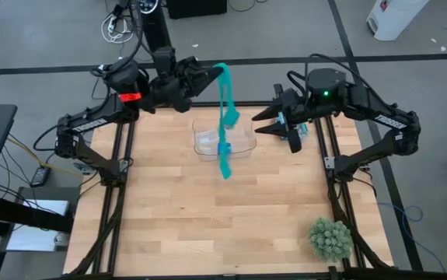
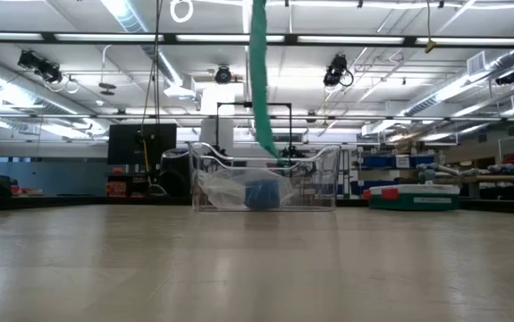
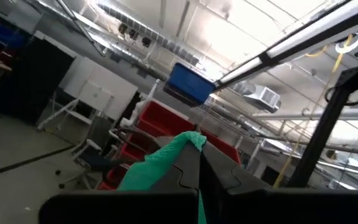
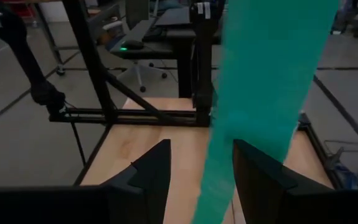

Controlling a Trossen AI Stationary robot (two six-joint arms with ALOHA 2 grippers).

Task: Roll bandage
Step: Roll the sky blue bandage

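From overhead I see my left hand (image 1: 214, 71) raised at the far edge of the surface (image 1: 207, 225), its fingers clamped on the top end of the bandage (image 1: 225, 117), a long teal-green ribbon that hangs down from the grip and ends in the air above the clear plastic container (image 1: 242, 148) sitting near the far middle of the surface. In my left wrist camera the teal fabric (image 3: 160, 163) bunches up right at the closed fingertips, so I read that hand as gripping the bandage. My right hand (image 1: 274, 124) sits just to the right of the container, fingers spread apart and holding nothing; through its wrist camera the two dark fingers (image 4: 150, 171) stand open with the ribbon (image 4: 259, 93) hanging close in front of them, passing down through the gap without my being able to tell if it touches either one. From table height the strip (image 2: 261, 80) hangs down from above and ends in the air over the container (image 2: 319, 179), where a blue roll (image 2: 261, 194) lies inside. A small green potted plant (image 1: 330, 239) stands at the near right corner of the surface, well apart from everything
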